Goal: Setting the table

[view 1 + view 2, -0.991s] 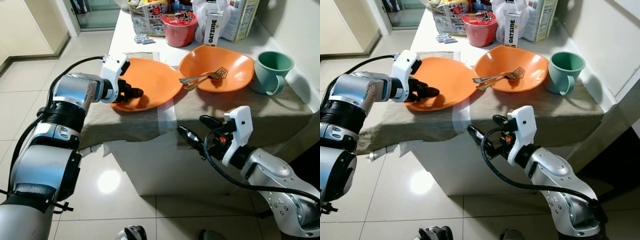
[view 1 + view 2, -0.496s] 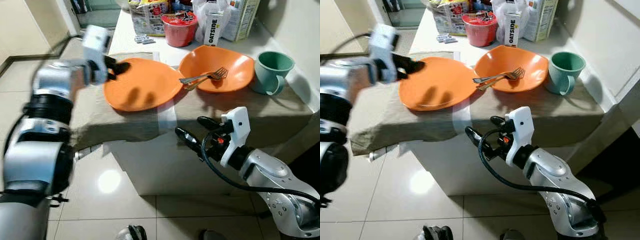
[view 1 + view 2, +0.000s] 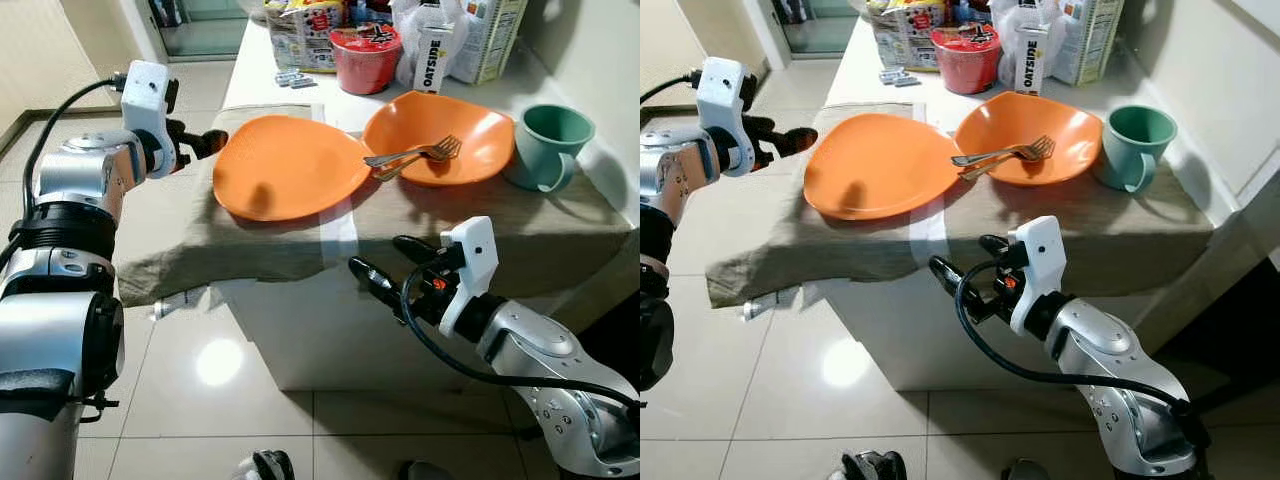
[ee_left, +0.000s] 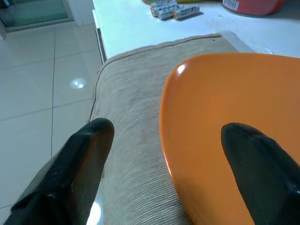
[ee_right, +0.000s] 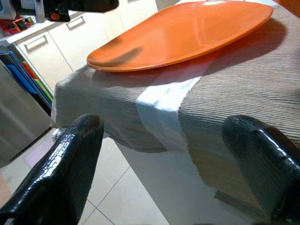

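At a narrow counter draped in a beige cloth (image 3: pixel 250 235), the robot's left gripper (image 3: pixel 205 143) hovers at the upper left of the frame, just off the left rim of a flat orange plate (image 3: pixel 285 165). Its fingers (image 4: pixel 79 159) stand wide apart and hold nothing; in the left wrist view the plate's near edge lies between them, one finger over the cloth, the other over the orange surface. The plate lies flat at centre frame, its long axis running left to right, its right rim touching or overlapping a deeper orange bowl (image 3: pixel 470 135) that carries a fork (image 3: pixel 415 153) and a second utensil. A green mug (image 3: pixel 548 145) stands just beside the bowl at the right.

The right gripper (image 3: pixel 385 270) hangs lower, in front of the counter's draped front edge at centre frame, jaws likewise wide open and empty, aimed at the cloth below the plate.

The left arm looks the nearer to the plate, which lies directly ahead of its jaws. Open cloth remains to the plate's left and front; behind it, a red tub (image 3: pixel 363 55), cartons (image 3: pixel 470 35) and packets crowd the counter, leaving little room to shift anything back.
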{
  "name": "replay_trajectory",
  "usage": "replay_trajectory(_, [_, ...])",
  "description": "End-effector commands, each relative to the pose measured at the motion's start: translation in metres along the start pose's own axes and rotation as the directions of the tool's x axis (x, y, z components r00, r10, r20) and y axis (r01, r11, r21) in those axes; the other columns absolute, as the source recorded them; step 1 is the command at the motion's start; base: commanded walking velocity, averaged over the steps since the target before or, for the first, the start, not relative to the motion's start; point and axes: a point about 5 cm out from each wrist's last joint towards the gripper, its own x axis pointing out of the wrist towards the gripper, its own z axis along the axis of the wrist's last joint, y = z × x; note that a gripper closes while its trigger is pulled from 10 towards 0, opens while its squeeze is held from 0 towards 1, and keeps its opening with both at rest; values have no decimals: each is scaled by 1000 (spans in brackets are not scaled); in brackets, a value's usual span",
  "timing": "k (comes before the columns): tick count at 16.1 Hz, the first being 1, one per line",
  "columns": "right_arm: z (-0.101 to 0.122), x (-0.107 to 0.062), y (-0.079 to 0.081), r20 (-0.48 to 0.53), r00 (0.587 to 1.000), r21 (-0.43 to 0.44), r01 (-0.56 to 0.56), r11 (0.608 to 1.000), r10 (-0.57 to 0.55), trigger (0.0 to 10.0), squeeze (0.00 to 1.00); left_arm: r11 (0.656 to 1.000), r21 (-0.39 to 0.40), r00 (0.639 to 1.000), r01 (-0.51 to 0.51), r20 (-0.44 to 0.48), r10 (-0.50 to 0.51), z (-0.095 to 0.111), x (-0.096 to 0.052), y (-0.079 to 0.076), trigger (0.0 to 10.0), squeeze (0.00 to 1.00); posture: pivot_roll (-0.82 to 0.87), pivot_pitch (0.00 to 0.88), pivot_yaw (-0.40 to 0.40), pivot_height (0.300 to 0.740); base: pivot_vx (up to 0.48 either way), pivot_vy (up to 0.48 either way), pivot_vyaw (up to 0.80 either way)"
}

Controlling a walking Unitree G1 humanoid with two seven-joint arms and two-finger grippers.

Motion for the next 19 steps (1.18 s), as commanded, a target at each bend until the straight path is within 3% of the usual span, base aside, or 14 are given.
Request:
replay_trajectory(1, [0, -2, 1, 6, 1000, -10, 5, 1000, -5, 10000, 0, 999, -22, 999, -33, 2, 33, -4, -4, 10, 10000, 1000, -225, 82, 89, 740, 0, 0, 0])
replay_trajectory(6, [0, -1, 0, 7, 1000, -13, 7, 1000, -7, 10000, 0, 999, -26, 1000, -28, -7, 27, -11, -3, 11, 10000, 1000, -226, 85, 89, 740, 0, 0, 0])
replay_trajectory(9, [1, -2, 0, 7, 1000, -14, 6, 1000, -6, 10000, 0, 996, -88, 999, -30, -24, 28, -18, -2, 12, 10000, 1000, -226, 86, 88, 740, 0, 0, 0])
replay_trajectory(10, [1, -2, 0, 6, 1000, -15, 6, 1000, -6, 10000, 0, 993, -119, 999, -23, -31, 19, -21, -2, 12, 10000, 733, -227, 88, 87, 740, 0, 0, 0])
replay_trajectory(11, [1, -2, 0, 6, 1000, -16, 6, 1000, -6, 10000, 0, 990, -144, 999, -17, -34, 12, -23, -1, 12, 10000, 0, -228, 90, 86, 740, 0, 0, 0])
replay_trajectory(14, [1, -2, 1, 7, 1000, -18, 4, 1000, -4, 10000, 0, 972, -235, 999, -24, -32, 17, -32, 0, 13, 10000, 0, -230, 91, 84, 740, 0, 0, 0])
replay_trajectory(19, [2, -2, 0, 7, 1000, -19, 4, 1000, -4, 10000, 0, 949, -315, 1000, -14, -21, 8, -33, 2, 11, 10000, 0, -233, 93, 82, 740, 0, 0, 0])
